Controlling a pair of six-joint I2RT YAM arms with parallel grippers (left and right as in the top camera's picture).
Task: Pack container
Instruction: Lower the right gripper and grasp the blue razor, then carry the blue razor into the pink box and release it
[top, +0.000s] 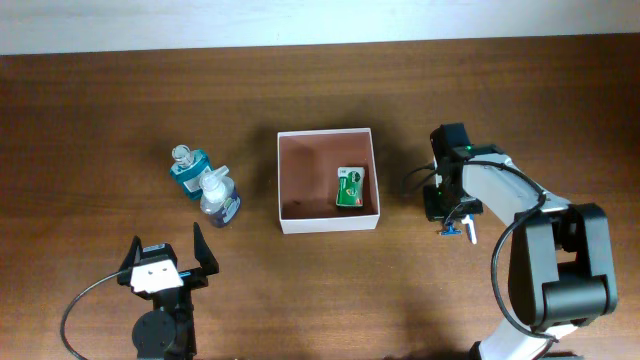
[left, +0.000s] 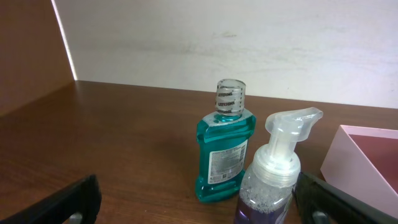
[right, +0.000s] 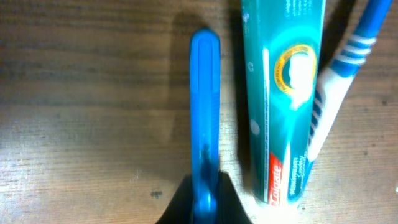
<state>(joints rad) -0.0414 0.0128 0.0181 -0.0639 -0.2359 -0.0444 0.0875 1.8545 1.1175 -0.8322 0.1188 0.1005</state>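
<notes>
The container (top: 327, 223) is a square white box with a reddish-brown inside, at the table's middle, and a green packet (top: 350, 187) lies in it. Its corner shows in the left wrist view (left: 367, 155). A teal mouthwash bottle (top: 187, 168) (left: 224, 149) and a clear pump bottle of purple liquid (top: 220, 197) (left: 273, 180) stand left of it. My left gripper (top: 168, 248) (left: 199, 211) is open and empty, in front of the bottles. My right gripper (top: 452, 222) (right: 205, 193) is right of the container, shut on a narrow blue stick-like item (right: 205, 106).
A teal Colgate toothpaste tube (right: 283, 93) lies beside the blue item. A blue and white toothbrush (right: 339, 81) lies against the tube's far side. A white wall runs along the table's far edge (left: 217, 43).
</notes>
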